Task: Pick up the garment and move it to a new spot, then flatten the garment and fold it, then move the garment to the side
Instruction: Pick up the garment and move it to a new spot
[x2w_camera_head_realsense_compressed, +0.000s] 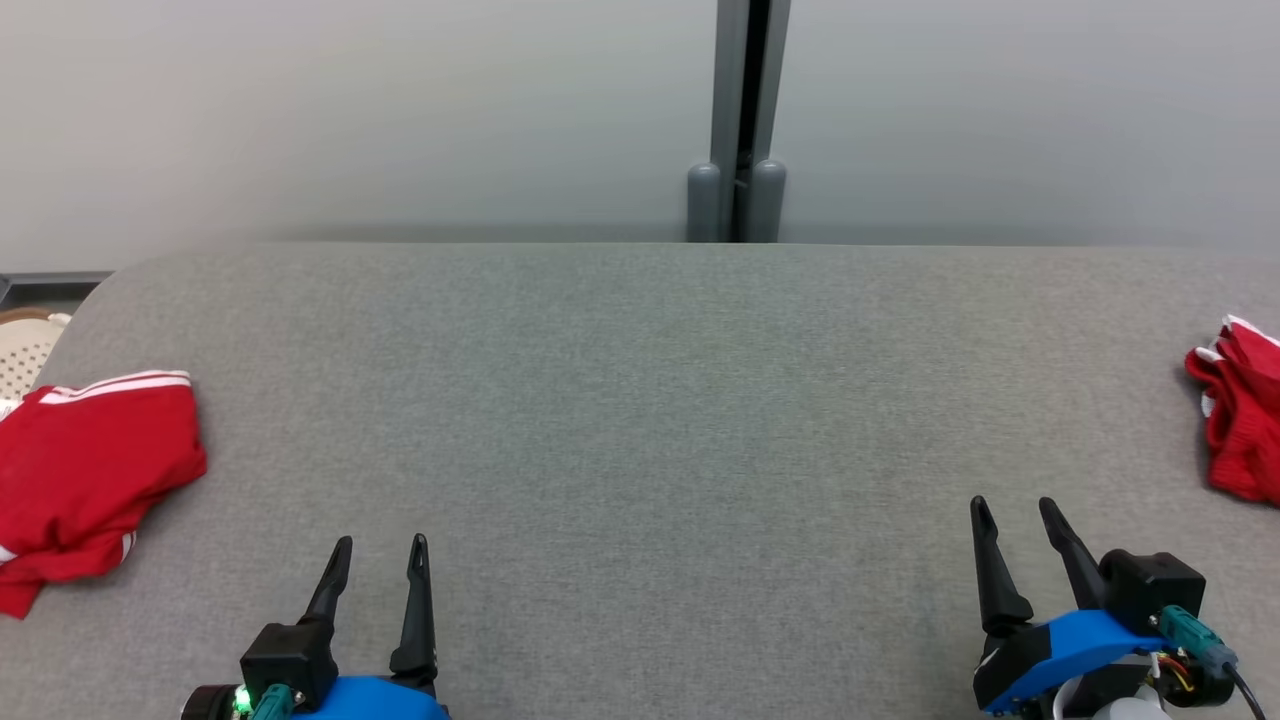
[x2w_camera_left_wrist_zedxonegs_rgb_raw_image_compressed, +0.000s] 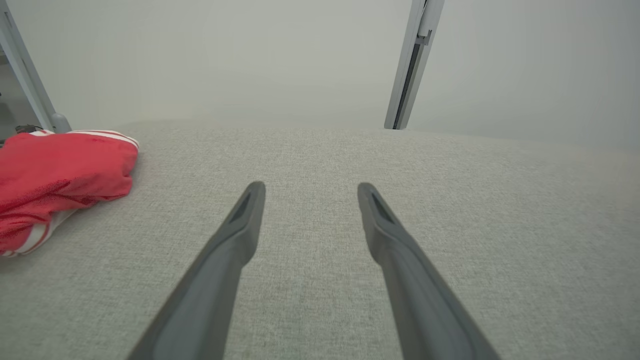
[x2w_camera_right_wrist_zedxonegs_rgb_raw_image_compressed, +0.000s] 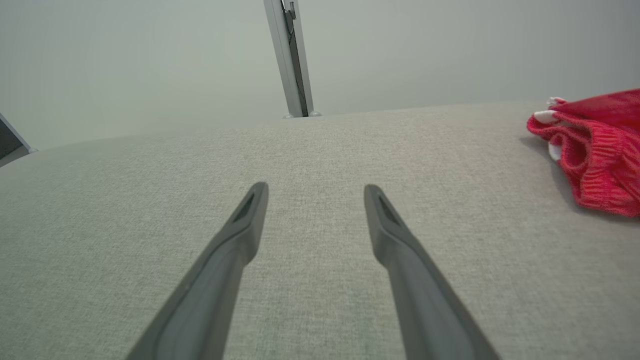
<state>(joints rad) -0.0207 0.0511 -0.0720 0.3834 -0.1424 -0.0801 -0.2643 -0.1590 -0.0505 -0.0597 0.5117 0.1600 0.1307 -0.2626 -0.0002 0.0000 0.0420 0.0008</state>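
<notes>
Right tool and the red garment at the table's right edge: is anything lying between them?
Nothing: the stretch of grey table between the right tool and the red garment is bare, seen in the head and right wrist views.

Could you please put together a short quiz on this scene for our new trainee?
1. True or false: the left gripper is holding cloth.
2. The right gripper stands: A) shut, B) open and empty, C) gripping cloth.
3. How many red garments lie on the grey table, and where?
Key: 1 false. 2 B. 3 Two: the left garment at the left edge, the right garment at the right edge.
</notes>
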